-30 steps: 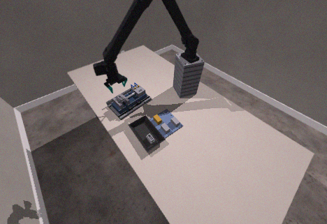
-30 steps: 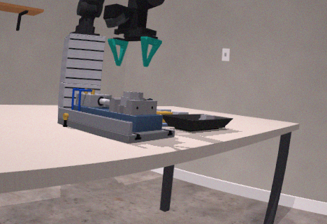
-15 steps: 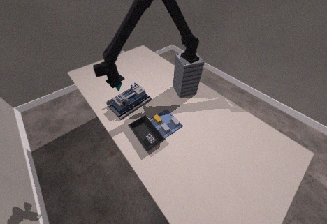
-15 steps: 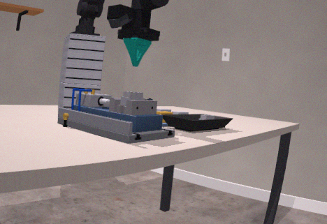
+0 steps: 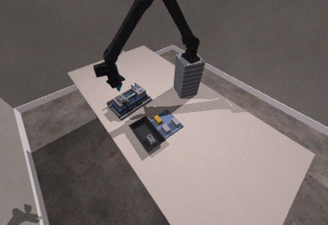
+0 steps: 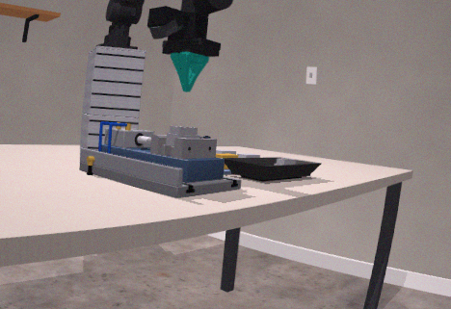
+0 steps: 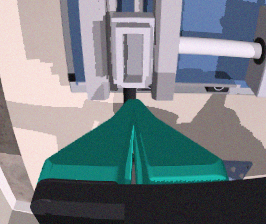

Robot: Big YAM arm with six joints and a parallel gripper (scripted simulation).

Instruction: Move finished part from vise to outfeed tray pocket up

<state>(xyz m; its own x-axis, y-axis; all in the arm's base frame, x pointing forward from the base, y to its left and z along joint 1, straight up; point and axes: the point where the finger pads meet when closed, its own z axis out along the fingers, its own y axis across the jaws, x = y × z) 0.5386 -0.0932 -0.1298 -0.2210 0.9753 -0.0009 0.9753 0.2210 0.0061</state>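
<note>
The small grey rectangular part with a pocket [image 7: 132,51] sits clamped between the 2 grey jaws of the blue-and-grey machine vise [image 6: 159,160], in the upper middle of the wrist view. There its long axis runs top to bottom of the frame, across the vise's white screw rod [image 7: 218,48], and its open pocket faces the camera, that is upward.

The teal-fingered gripper [image 6: 188,89] hangs in the upper middle of the exterior view, well above the vise and touching nothing. Its 2 fingers are pressed together into a single downward point, with nothing between them.

The vise stands on the pale beige table top [image 5: 217,143]. Just beside it, toward the lower centre of the top view, lies the black outfeed tray [image 5: 138,132], with a small grey block [image 5: 151,139] on its floor, and a blue fixture plate [image 5: 176,127] carrying an orange block [image 5: 158,119]. The arm's base is a ribbed grey pedestal [image 5: 188,74]. The floor is mottled grey concrete [image 5: 84,185]; the grey wall [image 6: 376,57] bears a white outlet plate [image 6: 311,75].
</note>
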